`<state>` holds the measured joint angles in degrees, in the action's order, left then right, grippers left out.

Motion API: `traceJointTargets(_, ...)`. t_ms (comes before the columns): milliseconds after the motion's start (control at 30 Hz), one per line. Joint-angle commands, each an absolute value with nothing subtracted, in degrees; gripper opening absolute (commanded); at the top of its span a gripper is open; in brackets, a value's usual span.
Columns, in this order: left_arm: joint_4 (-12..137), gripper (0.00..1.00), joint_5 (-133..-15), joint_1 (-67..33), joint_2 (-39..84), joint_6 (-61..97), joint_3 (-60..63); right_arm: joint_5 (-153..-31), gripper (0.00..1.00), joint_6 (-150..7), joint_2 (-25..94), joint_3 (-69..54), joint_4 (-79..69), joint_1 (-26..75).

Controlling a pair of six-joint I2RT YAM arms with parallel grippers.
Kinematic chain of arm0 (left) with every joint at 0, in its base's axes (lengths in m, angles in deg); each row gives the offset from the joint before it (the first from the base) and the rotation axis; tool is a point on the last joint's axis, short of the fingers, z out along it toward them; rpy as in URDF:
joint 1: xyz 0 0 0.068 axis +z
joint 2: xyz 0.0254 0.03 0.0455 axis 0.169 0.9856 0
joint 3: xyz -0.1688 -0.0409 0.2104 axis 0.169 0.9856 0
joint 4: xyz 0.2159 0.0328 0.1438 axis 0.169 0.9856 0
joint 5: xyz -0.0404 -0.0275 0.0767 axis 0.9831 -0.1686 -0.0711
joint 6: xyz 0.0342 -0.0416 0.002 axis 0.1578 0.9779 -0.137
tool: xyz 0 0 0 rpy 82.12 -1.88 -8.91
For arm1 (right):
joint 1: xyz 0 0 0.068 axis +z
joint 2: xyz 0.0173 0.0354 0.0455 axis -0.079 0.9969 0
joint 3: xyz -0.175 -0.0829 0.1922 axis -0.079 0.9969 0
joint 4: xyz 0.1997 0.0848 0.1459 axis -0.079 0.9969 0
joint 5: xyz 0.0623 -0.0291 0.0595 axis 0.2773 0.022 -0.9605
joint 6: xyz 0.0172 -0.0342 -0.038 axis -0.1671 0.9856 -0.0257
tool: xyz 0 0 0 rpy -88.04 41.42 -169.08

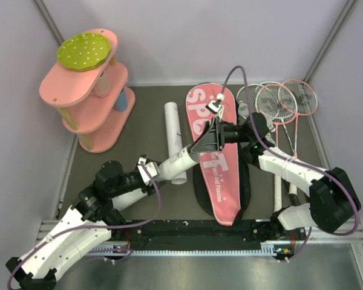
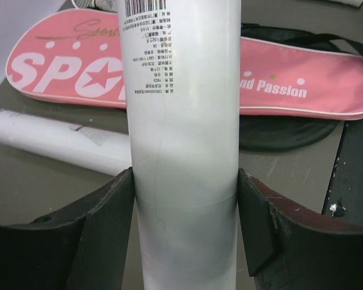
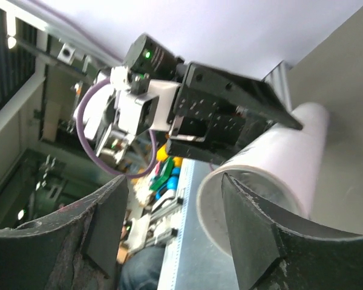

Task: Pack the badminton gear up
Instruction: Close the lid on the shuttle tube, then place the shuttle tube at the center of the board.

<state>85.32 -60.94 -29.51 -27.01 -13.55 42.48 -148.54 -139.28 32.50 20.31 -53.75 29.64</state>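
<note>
Clamping the white tube (image 2: 181, 151) between both fingers, my left claw (image 2: 186, 181) presses on its two sides. The tube runs straight out from the claw and crosses over the pink bag (image 2: 302, 84) in the left wrist view. A printed label with a barcode sits on its far part. From the right wrist I see the tube's open end facing me, just beside my right claw (image 3: 174, 187). That claw's fingers stand apart with nothing gripped between them. The two claws meet over the left edge of the bag, near the middle of the tabletop (image 1: 139, 121).

The bag lies flat with its pink side up. It shows the word "SPORT" in large white letters and "Passion" in smaller ones. Black fabric and a black strap peek out from under its edge. Its wide rounded end points to the far wall and its narrow end to my bases.

A second white tube (image 1: 174, 130) lies on the tabletop just left of the bag, roughly parallel to it and untouched.

Right of the bag lie four rackets (image 1: 278, 103). Their heads overlap near the far right corner and their shafts run back under my right arm.

In the far left corner stands a pink tiered shelf (image 1: 85, 90) with a green dotted disc (image 1: 85, 51) on top.
</note>
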Motion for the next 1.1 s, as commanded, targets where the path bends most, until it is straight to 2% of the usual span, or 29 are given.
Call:
traceJointTargets(0,73.01,0.00,-56.88,-30.26,-26.84,-13.14,40.99,-146.05,0.65,-129.28,28.43,19.79,-43.79,26.76)
traceJointTargets(67,73.44,0.00,-58.11,-30.35,-27.01,-11.74,40.46,-145.70,0.66,-129.16,28.78,21.27,-45.15,27.63)
traceJointTargets(467,67.47,0.00,-59.69,-30.35,-27.63,-9.98,42.57,-144.64,0.66,-146.90,41.43,28.05,-79.76,32.65)
traceJointTargets(533,68.25,0.00,-62.67,-30.35,-26.75,-9.98,41.52,-145.26,0.66,-150.95,41.53,28.31,-83.38,30.81)
traceJointTargets(633,74.92,0.00,-76.44,-30.26,-22.11,-10.07,38.54,-145.70,0.68,-153.60,38.20,29.36,-81.47,22.91)
traceJointTargets(667,77.90,0.00,-86.75,-30.26,-18.87,-9.46,38.00,-145.61,0.70,-152.81,34.36,29.54,-73.19,18.10)
traceJointTargets(733,81.34,0.00,-93.41,-29.56,-15.08,-7.53,36.25,-144.74,0.73,-143.53,30.21,28.58,-58.95,14.64)
traceJointTargets(767,82.40,0.00,-95.45,-29.30,-12.45,-6.56,35.98,-143.86,0.75,-138.70,25.84,27.44,-51.13,12.54)
traceJointTargets(800,83.28,0.00,-96.86,-27.99,-11.64,-5.33,35.97,-142.81,0.77,-126.47,24.23,25.69,-30.95,12.08)
traceJointTargets(900,84.42,0.00,-97.39,-23.61,-7.52,-4.97,36.59,-129.67,0.81,-105.25,19.56,16.46,-0.44,12.16)
traceJointTargets(1067,89.61,0.00,-99.59,-12.36,7.74,-7.33,30.80,-125.66,0.82,-98.59,16.21,16.79,4.41,12.52)
